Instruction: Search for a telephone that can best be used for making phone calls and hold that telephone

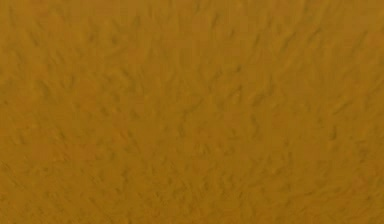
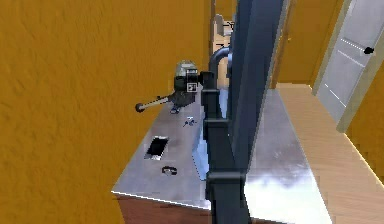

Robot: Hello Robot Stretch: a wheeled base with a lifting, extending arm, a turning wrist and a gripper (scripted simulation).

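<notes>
A small flat dark-and-white rectangle, shaped like a cellphone (image 2: 157,147), lies on the shiny grey tabletop (image 2: 280,160) near its left edge. The dark arm bar (image 2: 240,100) rises over that table. At its far end are the white marker squares (image 2: 186,86), and the gripper (image 2: 148,103) reaches left from them, higher in the picture than the phone. Only the bare ochre wall lies behind the fingers (image 2: 155,101), so the gripper holds nothing.
An ochre textured wall (image 1: 190,110) stands close ahead in the forward view and runs along the table's left side (image 2: 70,90). Two small bits (image 2: 170,171) (image 2: 188,122) lie on the table. A white panelled door (image 2: 350,60) and wooden floor (image 2: 340,150) are at the right.
</notes>
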